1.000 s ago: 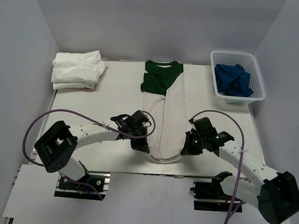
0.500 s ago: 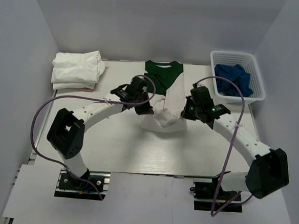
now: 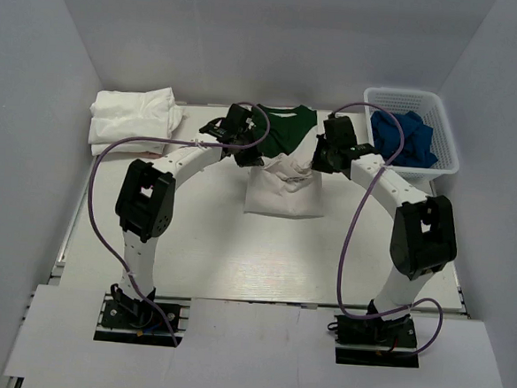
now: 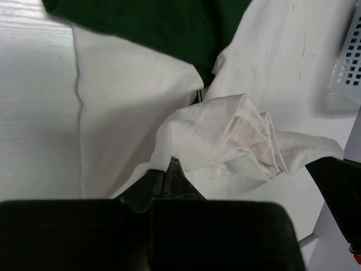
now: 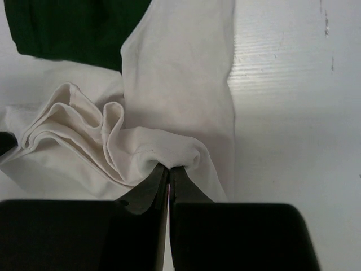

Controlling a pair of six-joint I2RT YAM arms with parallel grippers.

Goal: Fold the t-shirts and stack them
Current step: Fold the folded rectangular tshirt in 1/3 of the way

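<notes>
Pinches a fold of white cloth between the left fingers, clenched tight with no gap at the tips. Does the same with the right fingers, also clenched, on another fold of the same white cloth. Shows, in both wrist views, the cloth gathered into soft pleats just beyond the tips, and the dark green part of the garment farther away.

Belongs, all this cloth, to the t-shirt with the green chest and sleeves. Lies at the far middle of the counter, collar toward the back wall. Has its lower white part doubled up toward the green chest, with the folded edge on the near side. Sags a little between the two grips, where the cloth is bunched and not flat. Holds it from both sides: left fingers at the left edge of the shirt, right fingers at the right edge, both just below the green area, with both arms stretched far over the counter.

Keeps well apart, in the far left corner, a stack of white t-shirts, folded and lying one on the other. Has in the far right corner a white basket with blue cloth crumpled inside it. Appears also, a corner of this basket, at the right edge of the left wrist view.
</notes>
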